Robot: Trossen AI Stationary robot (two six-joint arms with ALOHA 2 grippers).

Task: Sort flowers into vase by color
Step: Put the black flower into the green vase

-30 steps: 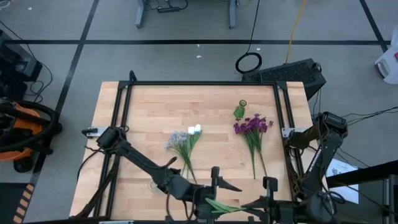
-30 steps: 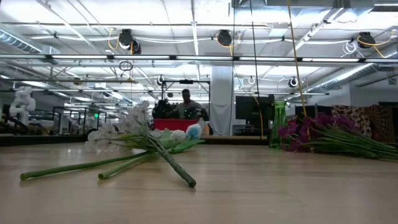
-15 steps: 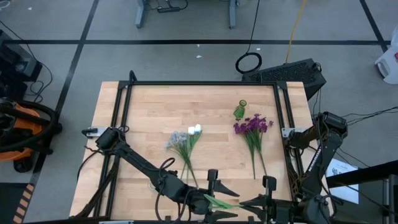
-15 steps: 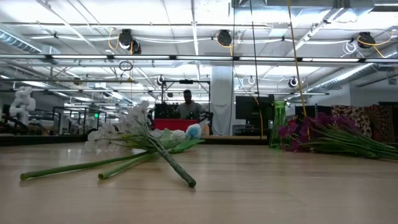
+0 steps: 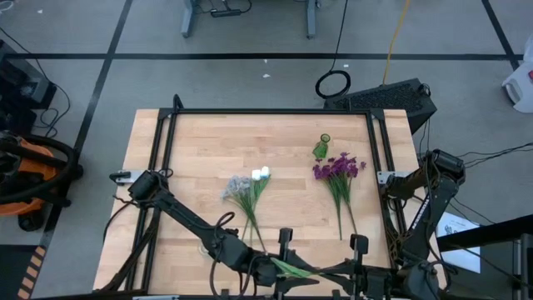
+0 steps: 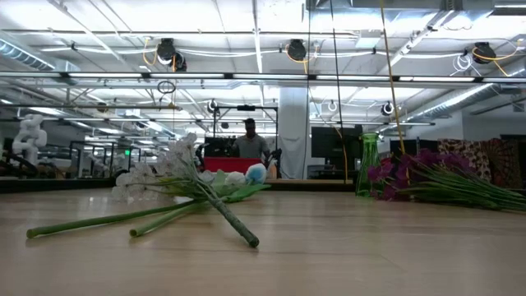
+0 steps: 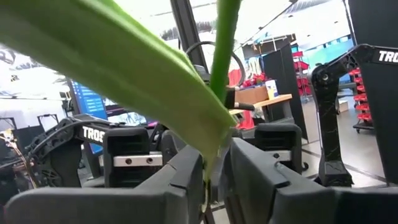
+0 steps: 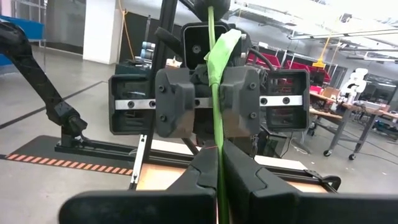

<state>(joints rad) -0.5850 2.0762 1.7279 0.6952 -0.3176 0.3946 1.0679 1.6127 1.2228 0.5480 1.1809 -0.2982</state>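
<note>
Wooden tabletop (image 5: 200,142), near edge: one green flower stem (image 8: 216,124) is pinched by the right tool only, the left still closing around it, left tool (image 5: 279,268) and right tool (image 5: 337,271) facing each other. White and pale-blue flowers (image 5: 248,185) lie mid-tabletop; purple flowers (image 5: 338,170) lie just beside green vase (image 5: 321,147).

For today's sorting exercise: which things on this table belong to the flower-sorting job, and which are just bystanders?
Belongs to the job:
- green vase
- purple flowers
- white and pale flowers
- green stem clamped by right gripper, left gripper still closing around it

Just lying about:
- black cable loop on the floor
- person in the background
</note>
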